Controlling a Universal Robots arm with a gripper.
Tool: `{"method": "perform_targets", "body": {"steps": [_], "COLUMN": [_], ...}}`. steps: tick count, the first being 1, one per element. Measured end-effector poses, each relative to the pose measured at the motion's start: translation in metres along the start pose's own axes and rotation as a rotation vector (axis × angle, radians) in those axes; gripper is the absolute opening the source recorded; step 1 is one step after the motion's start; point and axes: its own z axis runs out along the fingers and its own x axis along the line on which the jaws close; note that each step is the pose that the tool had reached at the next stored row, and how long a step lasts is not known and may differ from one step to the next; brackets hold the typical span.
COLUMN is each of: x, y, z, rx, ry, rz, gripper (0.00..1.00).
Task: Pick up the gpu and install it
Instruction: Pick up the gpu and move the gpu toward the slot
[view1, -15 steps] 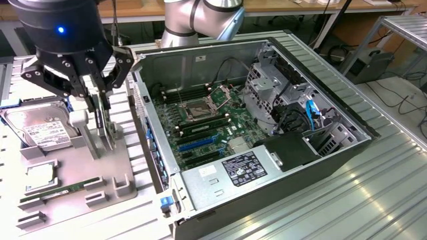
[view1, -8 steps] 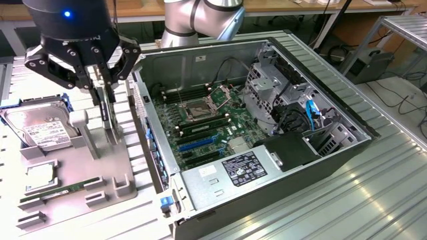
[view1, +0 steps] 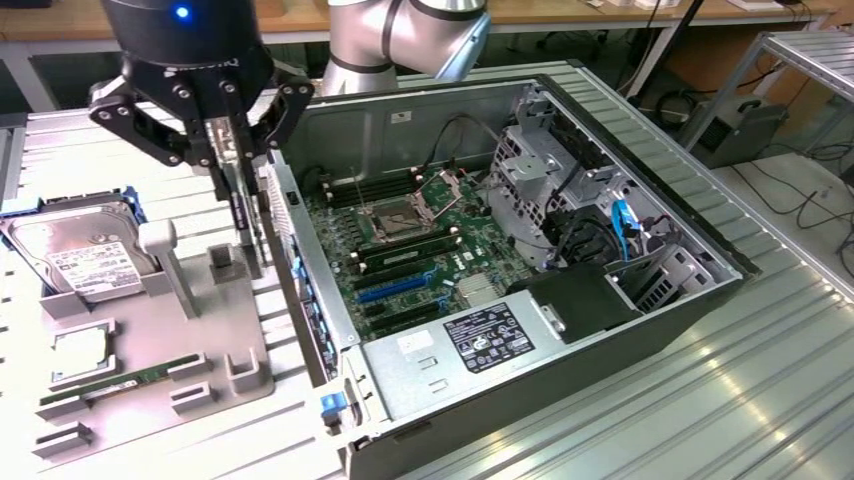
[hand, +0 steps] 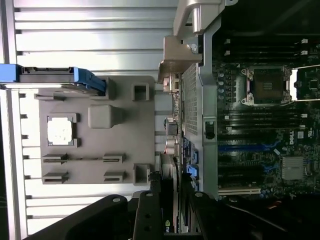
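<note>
- gripper (view1: 222, 140) is clamped tight on the gpu (view1: 243, 225), card hanging edge-down from it
- it's over the grey holder (view1: 147, 400), just beside the open case (view1: 441, 110)

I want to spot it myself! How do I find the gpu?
Find the big open computer case. Just off its wall on the exterior view's left, the gripper holds the gpu on edge over the grey tray. It is thin and black, unlike the silver hard drive and green RAM stick.
</note>
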Motion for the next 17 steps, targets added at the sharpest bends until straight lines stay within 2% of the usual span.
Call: {"method": "perform_targets", "body": {"steps": [6, 8, 10, 13, 17], "x": [-0.017, -0.027, -0.043, -0.054, -0.075], "y": [-0.0003, -0.0004, -0.0007, -0.0011, -0.0011], "z": [-0.0063, -0.0088, -0.0097, -0.0092, -0.0080], "rx": [0.0002, 0.0003, 0.0004, 0.0004, 0.0005], "ry": [0.0005, 0.0013, 0.0046, 0.0068, 0.0083], "rz": [0.000, 0.000, 0.000, 0.001, 0.001], "gripper": [0.26, 0.26, 0.26, 0.26, 0.26]}}
